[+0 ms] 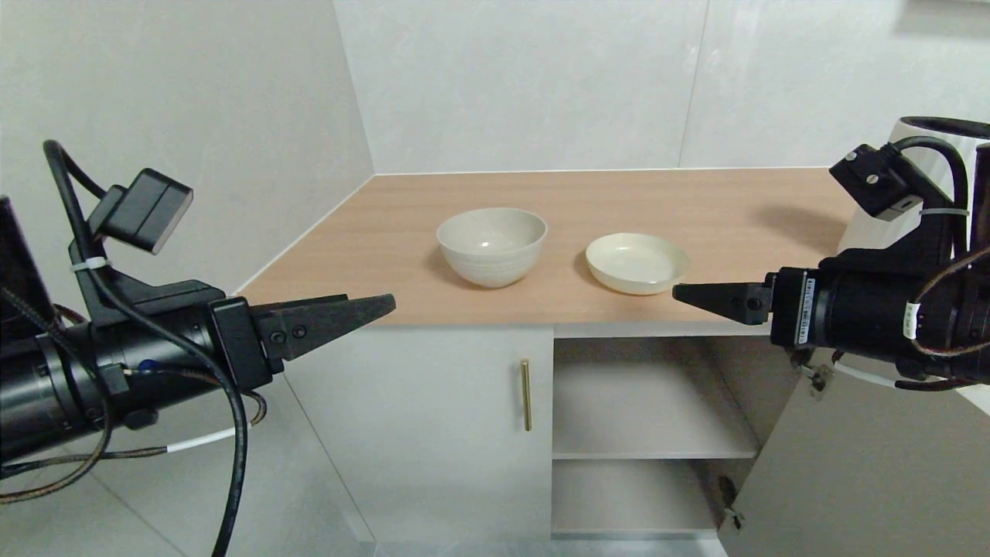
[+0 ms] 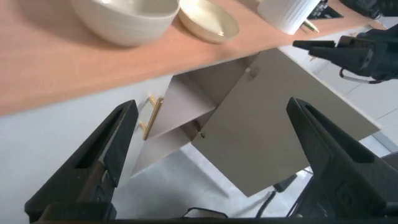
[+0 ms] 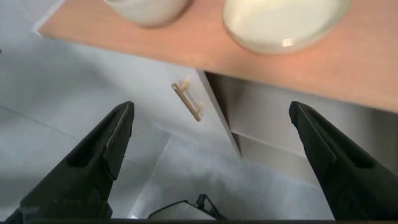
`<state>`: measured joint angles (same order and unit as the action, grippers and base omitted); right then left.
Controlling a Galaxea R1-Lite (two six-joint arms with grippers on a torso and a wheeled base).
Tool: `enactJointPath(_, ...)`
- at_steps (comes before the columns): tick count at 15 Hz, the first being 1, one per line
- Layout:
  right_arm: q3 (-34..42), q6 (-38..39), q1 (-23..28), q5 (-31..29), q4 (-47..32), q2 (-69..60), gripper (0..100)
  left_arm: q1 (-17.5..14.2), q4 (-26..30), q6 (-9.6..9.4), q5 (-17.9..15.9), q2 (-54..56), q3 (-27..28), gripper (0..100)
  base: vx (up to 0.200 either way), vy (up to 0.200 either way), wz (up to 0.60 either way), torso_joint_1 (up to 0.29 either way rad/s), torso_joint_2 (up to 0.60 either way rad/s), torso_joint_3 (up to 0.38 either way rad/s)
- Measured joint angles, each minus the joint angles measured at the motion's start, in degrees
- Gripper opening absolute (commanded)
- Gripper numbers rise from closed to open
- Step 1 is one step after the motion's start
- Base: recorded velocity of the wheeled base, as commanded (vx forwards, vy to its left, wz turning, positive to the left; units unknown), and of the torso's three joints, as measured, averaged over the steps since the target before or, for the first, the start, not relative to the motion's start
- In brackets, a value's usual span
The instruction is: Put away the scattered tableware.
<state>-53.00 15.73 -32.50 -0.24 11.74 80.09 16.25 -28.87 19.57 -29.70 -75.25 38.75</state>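
Note:
A deep off-white bowl (image 1: 492,245) (image 2: 127,20) (image 3: 149,10) stands on the wooden countertop (image 1: 588,197), with a shallow cream dish (image 1: 636,263) (image 2: 209,20) (image 3: 283,23) to its right near the front edge. My left gripper (image 1: 383,305) (image 2: 214,143) hangs open in front of the counter, left of and below the bowl. On the right, my right gripper (image 1: 681,293) (image 3: 211,155) is open just off the counter's front edge, close to the dish.
Below the counter, the right cabinet door (image 1: 858,472) (image 2: 289,118) stands open, showing bare shelves (image 1: 650,425). The left door (image 1: 433,433) is closed, with a brass handle (image 1: 525,394) (image 3: 188,101). A white appliance (image 1: 913,193) (image 2: 285,12) stands at the counter's right end. Walls close the left and back.

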Motion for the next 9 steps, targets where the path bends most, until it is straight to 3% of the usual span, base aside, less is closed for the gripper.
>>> enactJointPath(4, 0.0, 0.0, 0.0, 0.0, 0.2, 0.3, 100, 0.0, -0.2, 0.0, -0.1, -0.6, 0.1, 100, 0.0, 0.0, 0.0, 0.206, -0.45, -0.248)
enactJointPath(7, -0.8, -0.1, 0.4, -0.1, 2.9, 1.7, 100, 0.3, -0.1, 0.0, -0.1, -2.6, 2.5, 100, 0.0, 0.0, 0.0, 0.049, -0.1, -0.054)
enactJointPath(9, -3.5, 0.0, 1.8, -0.6, 2.5, 4.1, 100, 0.4, 0.4, 0.11, 0.1, -5.4, 7.3, 100, 0.0, 0.0, 0.0, 0.0, 0.0, 0.0)
